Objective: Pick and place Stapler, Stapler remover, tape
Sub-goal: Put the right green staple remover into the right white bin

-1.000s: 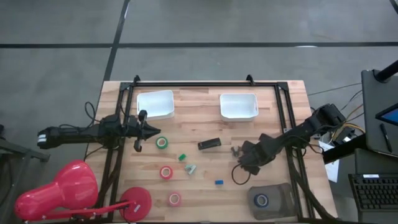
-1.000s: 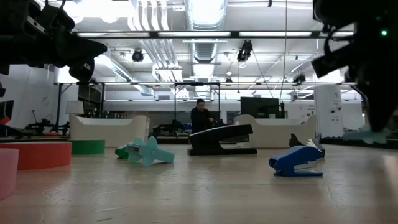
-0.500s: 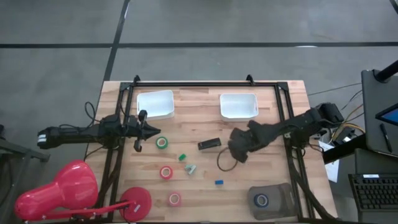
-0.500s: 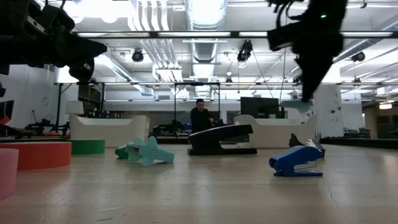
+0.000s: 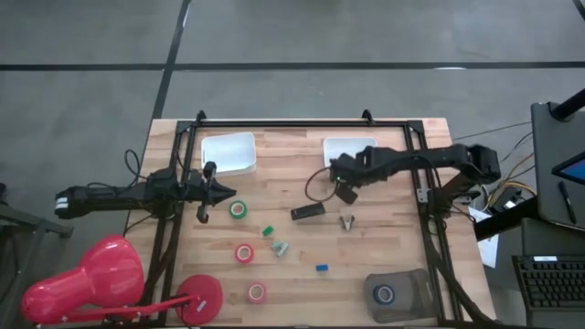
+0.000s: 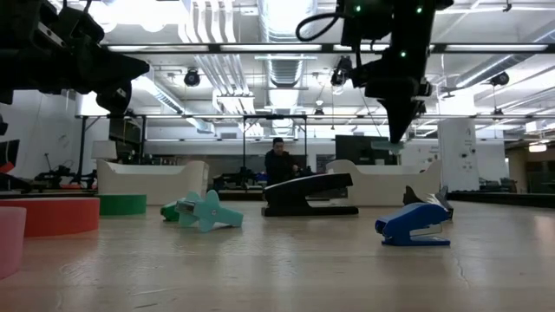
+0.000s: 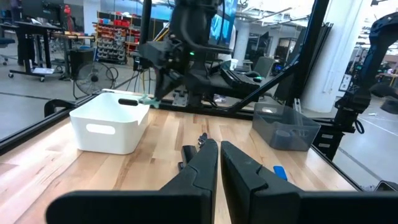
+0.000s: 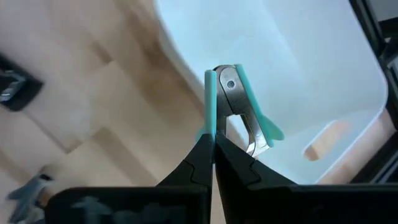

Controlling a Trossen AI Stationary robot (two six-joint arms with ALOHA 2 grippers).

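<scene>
Right claw [image 5: 345, 190]: pressed together on a teal staple remover [image 8: 235, 106], carried in the air at the near-left corner of the right white bin [image 5: 351, 155], which sits near the far edge of the tabletop [image 5: 384, 242]. In the right wrist view the remover is seen pinched by one wing, its hinge end and long axis pointing ahead of the fingers, with the bin's hollow lying directly beyond it; release is judged to call only for a short carry inward over the rim.

Left claw [image 5: 203, 194]: fingers closed together, nothing held, waiting at the tabletop's left edge beside the left white bin [image 5: 228, 153].

Stapler [image 5: 308, 211]: black bar, lying mid-tabletop, nearer the right arm.

Tape [image 5: 239, 209]: green ring just beside the left claw; red and pink rings lie toward the near edge.
</scene>
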